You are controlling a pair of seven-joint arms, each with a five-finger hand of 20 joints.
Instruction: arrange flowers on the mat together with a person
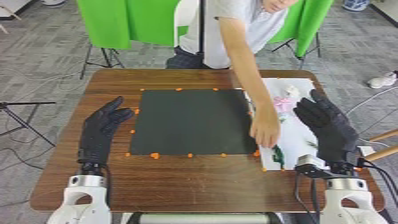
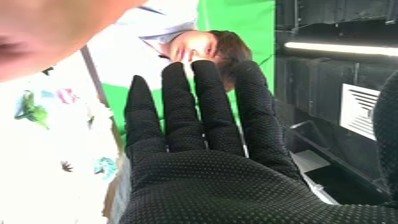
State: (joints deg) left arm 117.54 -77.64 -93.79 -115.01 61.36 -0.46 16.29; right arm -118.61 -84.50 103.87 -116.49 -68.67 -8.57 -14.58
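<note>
Right hand nearest, over the outer edge of the white sheet; in the wrist view, fingers long and straight, spread a little, holding nothing. Pink flower on the sheet, just to the left of those fingers in the head view; green sprig nearer the robot, apart from them. Person's hand reaches down beside the sprig, between dark mat and sheet; grip cannot be told. Left hand at the mat's left, relaxed, open, empty.
</note>
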